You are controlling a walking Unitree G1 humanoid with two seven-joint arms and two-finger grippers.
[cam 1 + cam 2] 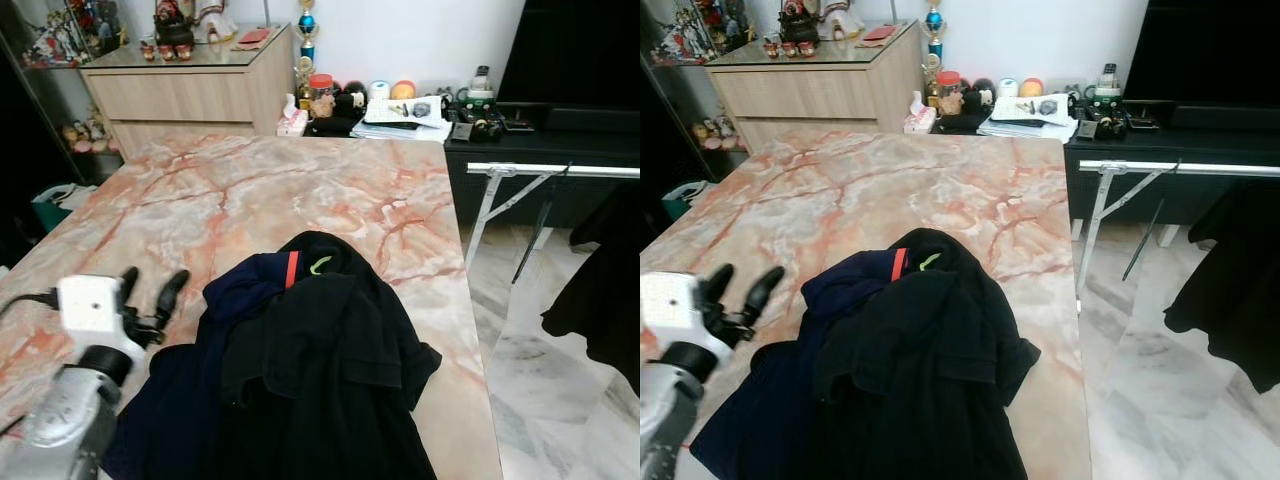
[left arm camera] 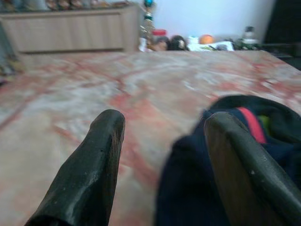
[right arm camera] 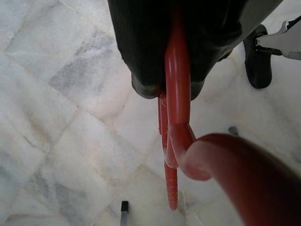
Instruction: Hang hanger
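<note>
One red hanger [image 3: 178, 94] gripped in right claw [image 3: 164, 87], left claw [image 1: 150, 297] open beside clothes [image 1: 300, 360].

Even, soft indoor light, head views sharp; the left wrist view is blurred beyond its nearby pincer fingers [image 2: 89, 174].
</note>
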